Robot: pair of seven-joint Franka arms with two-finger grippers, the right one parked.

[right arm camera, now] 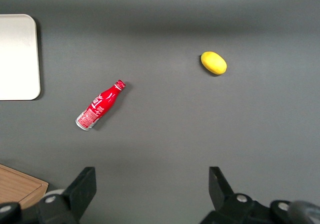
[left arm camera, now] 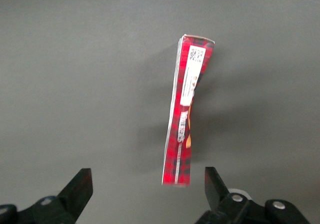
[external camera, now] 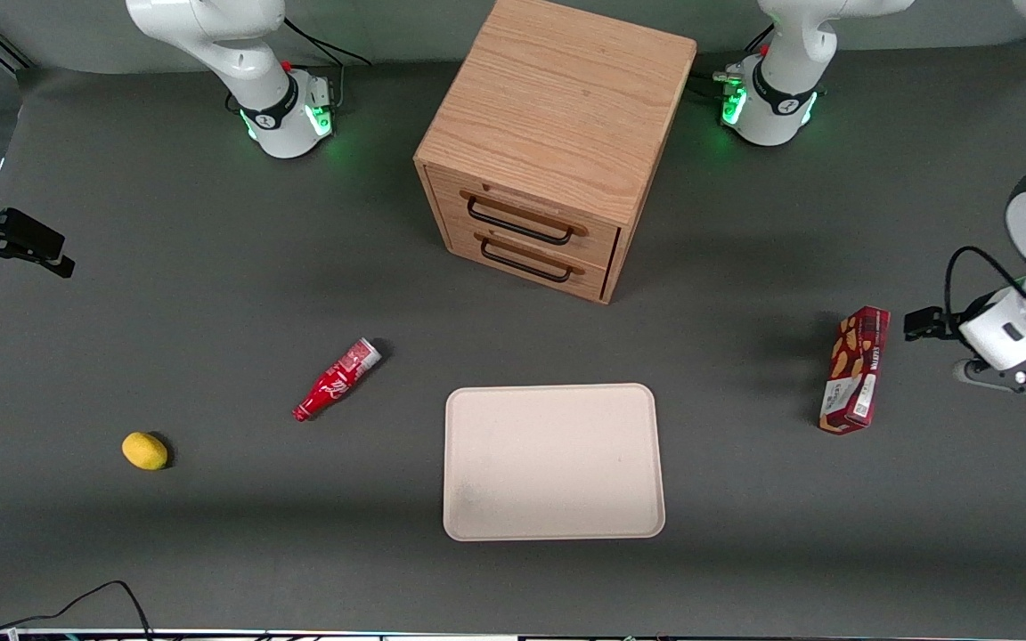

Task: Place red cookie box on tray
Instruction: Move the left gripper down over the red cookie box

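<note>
Overhead, gripper [left arm camera: 145, 189] (fingers spread) hovers above the red cookie box [left arm camera: 184, 115].

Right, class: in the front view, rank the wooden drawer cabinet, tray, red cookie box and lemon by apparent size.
1. wooden drawer cabinet
2. tray
3. red cookie box
4. lemon

The gripper hangs open above the box.
</note>
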